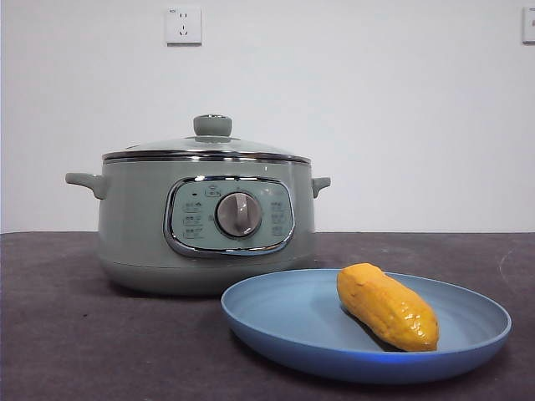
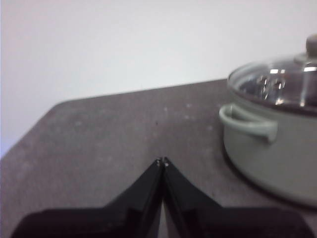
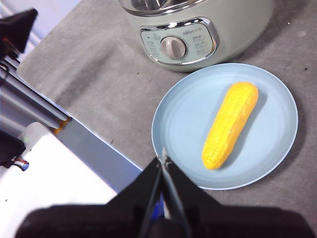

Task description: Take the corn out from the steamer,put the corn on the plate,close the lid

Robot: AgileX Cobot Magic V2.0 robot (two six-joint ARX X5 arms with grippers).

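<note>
Dark grey felt covers the table (image 1: 75,334) under a white wall. Corn (image 1: 387,306) lies on the plate (image 1: 284,313), at five o'clock from the steamer (image 1: 150,242), whose lid (image 1: 209,147) sits on. My left gripper (image 2: 162,161) and right gripper (image 3: 163,157) are both pinched closed, empty.

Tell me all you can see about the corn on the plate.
The corn is one short cob, yellow-orange, glossy and bumpy, narrower at both ends. It lies flat on its side inside the light blue plate, pointing slantwise toward the green pot but apart from it. Only the plate touches it; neither pincer holds it.
</note>
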